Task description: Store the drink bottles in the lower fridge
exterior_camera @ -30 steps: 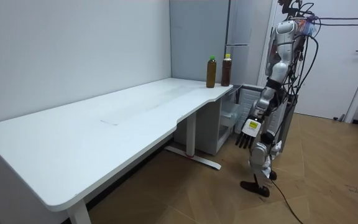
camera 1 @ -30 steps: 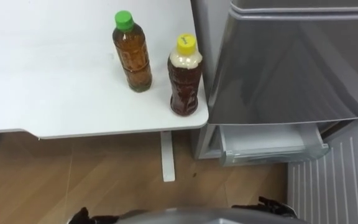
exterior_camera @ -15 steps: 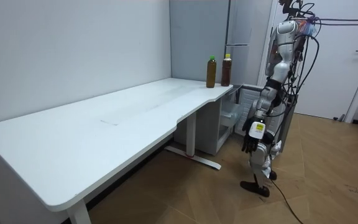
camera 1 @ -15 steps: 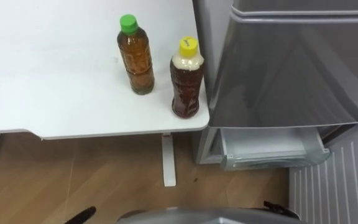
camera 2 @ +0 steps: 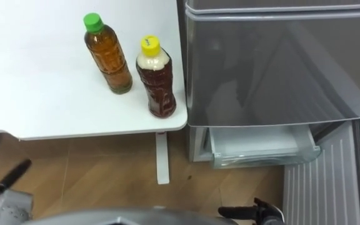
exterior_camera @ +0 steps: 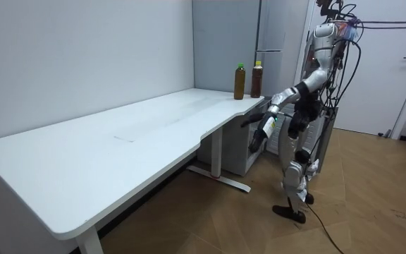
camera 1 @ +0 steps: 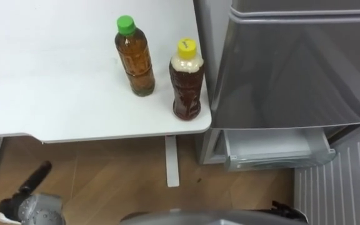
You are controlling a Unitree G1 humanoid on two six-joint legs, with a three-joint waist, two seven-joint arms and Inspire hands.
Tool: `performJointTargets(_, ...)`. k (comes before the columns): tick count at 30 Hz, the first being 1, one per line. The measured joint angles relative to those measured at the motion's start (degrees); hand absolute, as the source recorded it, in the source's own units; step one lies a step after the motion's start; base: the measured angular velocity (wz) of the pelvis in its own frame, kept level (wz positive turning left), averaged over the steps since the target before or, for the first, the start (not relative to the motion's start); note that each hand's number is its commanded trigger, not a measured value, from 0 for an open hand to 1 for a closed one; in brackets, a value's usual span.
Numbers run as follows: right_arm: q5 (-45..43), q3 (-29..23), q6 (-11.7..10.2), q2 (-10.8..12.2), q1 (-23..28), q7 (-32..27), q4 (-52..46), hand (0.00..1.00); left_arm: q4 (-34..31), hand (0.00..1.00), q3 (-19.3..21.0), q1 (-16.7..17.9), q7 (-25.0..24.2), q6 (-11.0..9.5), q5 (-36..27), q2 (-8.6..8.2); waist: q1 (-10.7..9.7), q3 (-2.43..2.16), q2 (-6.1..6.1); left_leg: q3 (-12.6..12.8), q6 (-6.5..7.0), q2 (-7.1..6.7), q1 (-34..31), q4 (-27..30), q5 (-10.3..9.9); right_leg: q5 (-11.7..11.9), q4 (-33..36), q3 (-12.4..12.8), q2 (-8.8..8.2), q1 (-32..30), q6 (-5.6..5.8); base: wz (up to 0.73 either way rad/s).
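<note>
Drinks bottles, two, both upright on the white table (camera 1: 55, 94), neither held. Lower left, the left hand (camera 1: 31, 182) is up below the table edge, over the wood floor; in the room view it reaches toward the table corner, fingers straight and loosely spread, touching nothing. Then the green-capped bottle (camera 1: 135, 59), amber liquid, set back from the front edge. Just beside it, not touching, is the yellow-capped bottle (camera 1: 186, 84), darker liquid, close to the table's right corner. Right of that is the grey fridge (camera 1: 292, 69), its lower compartment open with a pale drawer (camera 1: 274, 147) showing inside. Bottom right, the right hand (camera 2: 252, 213) hangs low; cannot tell how its fingers are set. Step in hand looks like the reach for the first bottle, nothing moved to the fridge yet. Next move calls for lifting the left hand above table height and closing round a bottle's body, likely the yellow-capped one nearest the edge, without knocking its neighbour.
</note>
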Motion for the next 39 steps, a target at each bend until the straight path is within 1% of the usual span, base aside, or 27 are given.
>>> performJointTargets(2,0.10,-0.27,-0.25,0.02,0.22,-0.71,-0.09,0.00,-3.80,0.00,0.21,-0.53,3.20,-1.17,2.64,0.74,0.05,0.02,0.14,0.01,-0.04,0.11,0.42,-0.02,-0.04,0.00,0.41,-0.04,0.04,0.10,0.00,-0.02)
performJointTargets(3,0.10,-0.27,-0.46,0.01,0.56,-0.82,-0.14,0.00,-5.13,0.00,0.22,-0.54,4.11,-1.48,3.48,0.91,0.04,0.02,0.14,0.05,-0.05,0.11,0.45,-0.01,-0.05,-0.01,0.39,0.04,0.04,0.12,0.00,-0.05)
performJointTargets(4,0.16,-0.27,-0.61,-0.04,0.84,-1.04,-0.31,0.00,-7.86,0.00,0.35,-0.59,5.79,-1.85,4.93,1.16,0.08,0.03,0.15,0.06,-0.06,0.09,0.42,-0.01,-0.05,-0.01,0.38,0.13,0.03,0.06,0.00,-0.04)
performJointTargets(5,0.35,-0.22,-0.60,-0.06,1.00,-1.39,-0.84,0.00,-9.86,0.00,0.51,-0.64,7.43,-2.66,7.28,1.41,0.43,0.01,0.17,0.07,-0.05,0.08,0.40,-0.01,-0.05,-0.03,0.39,0.18,0.03,0.05,-0.01,-0.03)
performJointTargets(6,0.36,-0.21,-0.62,-0.05,1.19,-1.62,-1.34,0.00,-10.76,0.00,0.77,-0.80,8.13,-3.04,8.37,1.48,0.65,-0.02,0.23,0.07,-0.05,0.06,0.40,0.00,-0.05,-0.06,0.40,0.17,0.02,0.05,-0.03,0.00)
performJointTargets(8,0.52,-0.20,-1.34,-0.03,2.07,-2.15,-1.78,0.00,-14.04,0.00,2.47,-1.34,10.76,-4.11,12.83,1.65,1.15,-0.04,0.35,0.05,-0.06,0.05,0.46,0.11,-0.04,-0.07,0.35,0.08,0.02,0.15,-0.04,0.00)
performJointTargets(11,0.92,-0.08,-2.06,-0.02,2.67,-2.57,-1.77,0.00,-17.47,0.00,4.90,-1.50,13.55,-5.59,16.36,2.05,1.50,-0.01,0.49,-0.01,-0.06,0.06,0.59,0.05,-0.04,-0.07,0.29,0.10,0.04,0.29,-0.03,0.00)
performJointTargets(12,1.07,-0.09,-2.21,-0.03,2.72,-2.60,-1.76,0.00,-18.37,0.00,5.31,-1.51,14.13,-5.63,17.66,2.05,1.68,0.00,0.50,-0.01,-0.06,0.06,0.53,0.05,-0.05,-0.07,0.26,0.11,0.04,0.24,-0.03,0.00)
performJointTargets(14,1.42,-0.13,-2.33,-0.06,3.11,-2.66,-1.75,0.00,-20.83,0.00,6.99,-1.78,15.94,-6.03,23.64,2.13,2.30,0.00,0.51,-0.03,-0.06,0.04,0.17,0.05,-0.05,-0.08,0.18,0.14,0.03,-0.08,-0.02,0.00)
performJointTargets(15,1.50,-0.12,-2.36,-0.08,3.18,-2.69,-1.72,0.00,-21.49,0.00,7.28,-1.89,16.50,-6.05,24.91,2.16,2.47,0.00,0.52,-0.04,-0.06,0.03,0.10,0.03,-0.05,-0.08,0.12,0.15,0.03,-0.09,-0.02,0.00)
performJointTargets(17,1.53,-0.09,-2.49,-0.14,3.20,-2.78,-1.48,0.00,-24.25,0.00,8.79,-2.00,18.09,-6.16,29.62,2.20,2.79,-0.01,0.53,-0.05,-0.06,0.00,-0.11,0.01,-0.05,-0.08,-0.15,0.12,0.05,-0.17,-0.03,0.00)
performJointTargets(19,1.65,-0.08,-3.08,-0.19,3.26,-2.78,-0.83,0.00,-26.39,0.00,10.20,-2.02,19.07,-6.26,31.24,2.45,2.81,-0.02,0.57,-0.12,-0.06,-0.01,-0.14,0.01,-0.05,-0.08,-0.39,0.08,0.08,-0.07,-0.03,0.00)
performJointTargets(20,1.78,-0.09,-3.30,-0.25,3.28,-2.78,-0.64,0.00,-27.96,0.00,11.20,-2.02,19.55,-6.32,31.24,2.60,2.81,-0.01,0.65,-0.15,-0.06,-0.03,-0.15,-0.04,-0.05,-0.07,-0.43,0.06,0.08,-0.07,-0.03,0.00)
performJointTargets(23,2.04,-0.09,-3.62,-0.38,3.31,-2.77,-0.58,0.00,-30.83,0.00,12.38,-2.02,20.58,-6.39,31.25,3.22,2.87,-0.04,0.88,-0.18,-0.06,-0.05,-0.12,-0.22,-0.05,-0.08,-0.48,0.03,0.07,-0.08,-0.03,0.00)
performJointTargets(25,2.07,-0.05,-3.60,-0.43,3.36,-2.71,-0.67,0.00,-32.43,0.00,12.87,-2.06,20.65,-6.39,31.52,3.53,2.84,-0.03,0.90,-0.19,-0.07,-0.04,-0.10,-0.32,-0.05,-0.08,-0.48,0.09,0.09,-0.10,-0.03,0.00)
performJointTargets(28,1.96,-0.11,-3.58,-0.40,3.48,-2.55,-1.08,0.00,-33.52,0.00,12.81,-2.06,19.98,-6.38,34.33,3.78,2.52,-0.01,0.86,-0.33,-0.06,-0.03,-0.12,-0.24,-0.05,-0.08,-0.44,-0.03,0.08,-0.03,-0.03,0.00)
performJointTargets(29,1.97,-0.22,-3.61,-0.39,3.62,-2.34,-1.20,0.00,-33.72,0.00,12.77,-2.07,19.06,-6.39,35.63,3.78,2.44,0.00,0.84,-0.34,-0.07,-0.03,-0.12,-0.22,-0.05,-0.08,-0.42,-0.01,0.08,0.00,-0.03,0.00)
performJointTargets(31,1.99,-0.38,-3.61,-0.38,3.99,-1.97,-1.85,0.00,-34.56,0.00,12.49,-2.07,16.89,-6.36,35.72,3.78,2.43,0.02,0.87,-0.40,-0.07,-0.04,-0.20,-0.20,-0.05,-0.08,-0.46,-0.10,0.08,0.01,-0.03,0.02)
performJointTargets(33,1.99,-0.46,-3.61,-0.35,4.04,-1.65,-1.87,0.00,-36.85,0.00,11.32,-2.05,14.75,-6.31,35.72,3.78,2.37,0.06,0.74,-0.69,-0.06,-0.06,-0.29,-0.08,-0.06,-0.08,-0.46,-0.39,0.06,0.13,-0.03,0.07)
performJointTargets(35,2.05,-0.45,-3.67,-0.34,3.66,-1.13,-1.38,0.00,-41.44,0.00,8.49,-2.05,11.23,-6.31,35.72,3.80,2.34,0.19,0.55,-1.16,-0.06,-0.17,-0.60,0.18,-0.06,-0.08,-0.60,-0.56,0.01,0.16,-0.03,0.10)
performJointTargets(36,2.05,-0.46,-3.68,-0.35,3.36,-1.06,-1.08,0.00,-42.28,0.00,7.84,-2.07,10.19,-6.31,35.72,3.80,2.30,0.21,0.59,-1.20,-0.06,-0.18,-0.69,0.25,-0.06,-0.08,-0.64,-0.62,0.00,0.15,-0.03,0.07)
performJointTargets(37,2.08,-0.44,-3.70,-0.34,3.17,-1.02,-0.99,0.00,-43.86,0.00,6.37,-2.08,8.19,-6.31,35.71,3.83,2.11,0.23,0.67,-1.34,-0.06,-0.19,-1.22,0.36,-0.06,-0.08,-0.65,-1.10,-0.02,0.06,-0.03,0.10)
performJointTargets(38,2.39,-0.37,-3.77,-0.34,2.68,-0.86,-0.97,0.00,-45.15,0.00,4.88,-2.17,5.81,-6.31,35.72,3.84,1.87,0.32,0.68,-1.69,-0.06,-0.24,-1.37,0.65,-0.06,-0.08,-0.65,-1.41,-0.04,-0.03,-0.03,0.11)
performJointTargets(39,2.43,-0.38,-3.77,-0.34,2.60,-0.63,-0.96,0.00,-45.73,0.00,4.12,-2.24,4.61,-6.28,35.71,3.84,1.76,0.43,0.68,-1.81,-0.06,-0.24,-1.46,0.72,-0.05,-0.08,-0.65,-1.46,-0.05,-0.07,-0.03,0.11)
